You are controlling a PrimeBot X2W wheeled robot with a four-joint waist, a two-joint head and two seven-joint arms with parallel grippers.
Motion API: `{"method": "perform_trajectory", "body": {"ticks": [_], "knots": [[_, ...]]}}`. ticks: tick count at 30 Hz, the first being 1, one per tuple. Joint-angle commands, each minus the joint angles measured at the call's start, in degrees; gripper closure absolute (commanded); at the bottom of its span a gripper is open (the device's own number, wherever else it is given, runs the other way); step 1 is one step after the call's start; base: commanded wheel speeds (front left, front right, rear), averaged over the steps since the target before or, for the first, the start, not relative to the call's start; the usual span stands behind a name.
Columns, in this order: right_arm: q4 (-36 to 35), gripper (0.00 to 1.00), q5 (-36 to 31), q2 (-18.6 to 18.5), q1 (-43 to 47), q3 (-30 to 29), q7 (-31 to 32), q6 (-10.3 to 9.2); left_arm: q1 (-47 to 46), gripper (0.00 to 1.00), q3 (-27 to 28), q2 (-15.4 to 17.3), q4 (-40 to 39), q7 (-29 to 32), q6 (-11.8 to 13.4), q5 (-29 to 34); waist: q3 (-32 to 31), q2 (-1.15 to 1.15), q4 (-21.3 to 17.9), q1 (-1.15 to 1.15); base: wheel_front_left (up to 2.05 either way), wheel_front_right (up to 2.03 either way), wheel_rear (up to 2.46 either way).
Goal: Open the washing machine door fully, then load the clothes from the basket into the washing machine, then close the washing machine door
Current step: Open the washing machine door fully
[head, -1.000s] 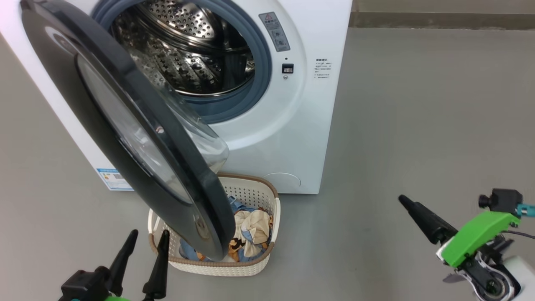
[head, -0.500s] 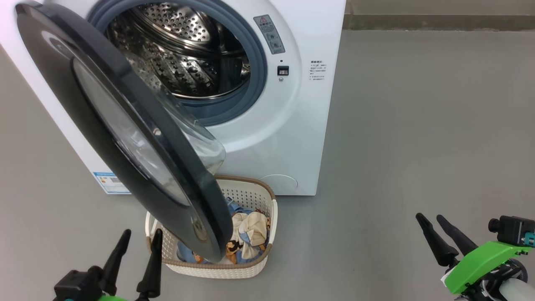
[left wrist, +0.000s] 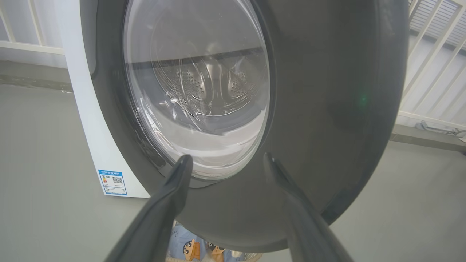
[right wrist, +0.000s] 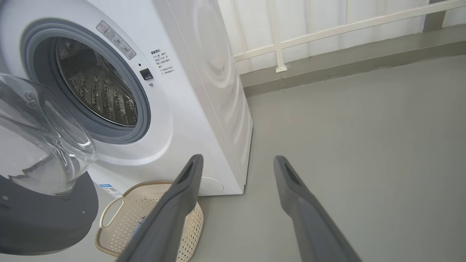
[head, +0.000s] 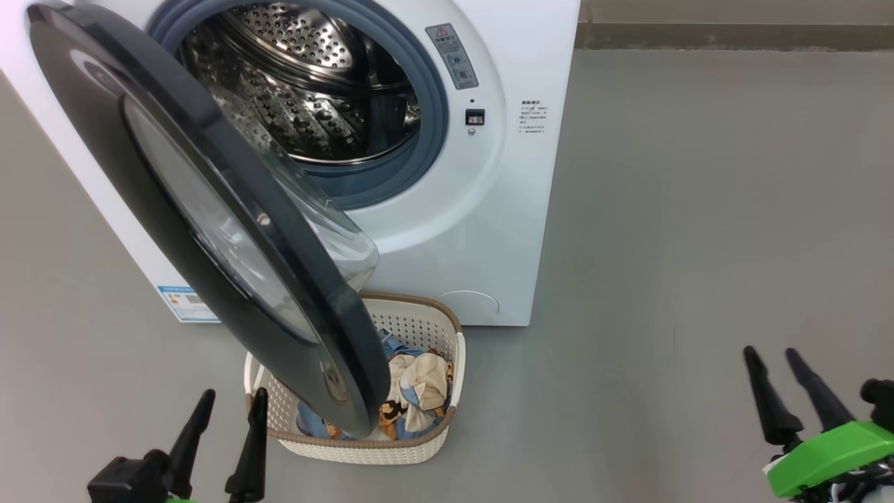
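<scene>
— How are the grippers?
— The left gripper (head: 234, 395) is spread and empty, facing the black outer face of the washing machine door (head: 140, 175). The right gripper (head: 770, 351) is also parted and empty, over bare floor (head: 698, 209) well to the right.
— And the washing machine (head: 489, 209)?
— It stands on the floor, mouth towards the robot, with nothing visible in the steel drum (head: 314, 105).
— And the door?
— It is partly swung out, hinged on the left, with its glass bowl bulging back towards the drum.
— Where is the basket (head: 419, 300)?
— On the floor against the machine's front, half under the door's lower edge. The clothes (head: 419, 384) lie crumpled inside, blue beneath cream.
</scene>
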Motion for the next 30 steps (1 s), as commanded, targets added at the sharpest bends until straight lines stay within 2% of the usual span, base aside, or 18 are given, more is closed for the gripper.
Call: {"method": "perform_trajectory", "body": {"ticks": [1,3,8,25,26,27,30], "knots": [[-2.41,0.00,-2.65,-0.13,0.93,-1.71,-0.68,0.09,-1.49,0.00,2.28,0.82,-1.18,-0.37,-0.09,0.42,-0.03,0.00,0.11,0.00,0.00,0.00,0.00],[-4.40,0.00,-6.63,2.11,2.78,-6.48,-0.68,0.09,-1.52,0.00,2.40,0.79,-1.26,-0.37,-0.09,0.49,-0.09,0.00,0.30,0.00,0.00,0.00,0.00],[-6.60,0.00,-10.82,4.74,5.31,-10.94,-0.68,0.09,-1.49,0.00,2.61,0.66,-1.44,-0.37,-0.09,0.59,-0.24,0.00,0.48,0.00,0.00,0.00,0.00],[-6.39,0.00,-14.55,7.92,8.68,-14.21,-0.69,0.09,-2.02,0.00,2.47,0.80,-0.57,-0.37,-0.09,0.67,0.24,0.00,0.64,0.00,0.00,0.00,0.00],[-6.43,0.00,-14.60,7.95,8.67,-14.23,-0.69,0.09,-2.04,0.62,2.32,0.89,-0.42,-0.37,-0.09,0.75,0.24,0.00,0.65,0.00,0.00,0.00,0.00],[-6.51,0.00,-14.62,8.00,8.66,-14.27,-0.69,0.09,-2.10,0.98,2.20,0.96,-0.32,-0.37,-0.09,0.76,0.25,0.00,0.68,0.00,0.00,0.00,0.00],[-6.88,0.00,-14.81,8.21,8.64,-14.40,-0.69,0.09,-2.52,1.00,2.10,1.13,-0.13,-0.37,-0.09,0.71,0.34,0.00,0.86,0.00,0.00,0.00,0.00]]}}
